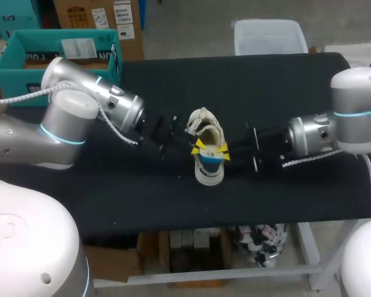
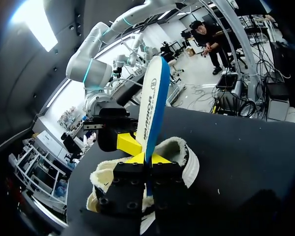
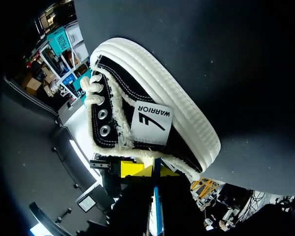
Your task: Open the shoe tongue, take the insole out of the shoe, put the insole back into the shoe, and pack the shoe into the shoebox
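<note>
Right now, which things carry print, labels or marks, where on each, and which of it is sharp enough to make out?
insole: a brand word in dark letters along its white face, with a round mark above it; sharp.
shoe: a white side tag with a brand word and a slanted stripe mark; sharp.
shoebox: a white label on it; too small to read.
No numbers can be made out.

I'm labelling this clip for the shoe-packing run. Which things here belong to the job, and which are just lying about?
Part of the job:
- shoe
- insole
- teal shoebox
- left gripper and right gripper, both at the insole

Not part of the job:
- the black table under them
- the cardboard boxes and clear plastic bin behind the table
- the things on the shelf under the table
</note>
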`<state>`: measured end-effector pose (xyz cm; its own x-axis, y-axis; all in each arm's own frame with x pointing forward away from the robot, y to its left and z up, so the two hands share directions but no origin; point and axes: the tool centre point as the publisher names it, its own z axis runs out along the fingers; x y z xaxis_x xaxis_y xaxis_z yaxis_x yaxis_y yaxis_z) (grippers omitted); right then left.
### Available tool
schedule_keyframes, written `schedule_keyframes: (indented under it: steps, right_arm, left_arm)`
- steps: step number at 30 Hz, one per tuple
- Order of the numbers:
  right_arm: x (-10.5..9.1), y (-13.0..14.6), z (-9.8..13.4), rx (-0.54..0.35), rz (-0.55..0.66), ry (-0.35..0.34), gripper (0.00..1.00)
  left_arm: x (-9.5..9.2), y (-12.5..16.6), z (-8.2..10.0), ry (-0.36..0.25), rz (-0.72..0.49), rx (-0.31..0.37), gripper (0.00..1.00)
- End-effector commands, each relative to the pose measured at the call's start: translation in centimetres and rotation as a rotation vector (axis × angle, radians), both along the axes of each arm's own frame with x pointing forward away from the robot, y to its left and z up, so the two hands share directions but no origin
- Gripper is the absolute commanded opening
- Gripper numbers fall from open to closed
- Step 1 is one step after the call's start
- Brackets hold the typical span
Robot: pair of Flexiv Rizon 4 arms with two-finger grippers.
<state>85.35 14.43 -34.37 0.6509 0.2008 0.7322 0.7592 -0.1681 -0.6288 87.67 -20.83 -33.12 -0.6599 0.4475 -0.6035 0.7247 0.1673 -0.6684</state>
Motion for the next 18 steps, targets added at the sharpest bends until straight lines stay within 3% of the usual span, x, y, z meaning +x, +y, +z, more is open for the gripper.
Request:
schedule_keyframes:
  steps: [1,12,14,16,18]
  right_arm:
    - [1.4,0.6,-0.8,0.013,0.028,0.010,0.00]
    - [1.3,0.3,-0.3,0.003,0.014,-0.004,0.00]
    - [0.8,0.1,0.3,0.003,0.003,-0.014,0.36]
    - [0.3,-0.2,0.9,0.002,-0.008,-0.030,0.44]
    - [0.0,-0.4,1.4,0.000,-0.009,-0.033,0.44]
  left_arm:
    - [0.8,-0.5,-0.7,0.014,0.000,0.008,0.00]
    - [1.2,-0.4,-1.6,0.045,-0.002,0.012,0.00]
    - [1.0,-0.3,-1.6,0.047,-0.003,0.008,0.00]
    - [1.0,-0.3,-1.6,0.045,-0.005,0.004,0.00]
    - [0.9,-0.3,-1.5,0.043,-0.004,0.002,0.00]
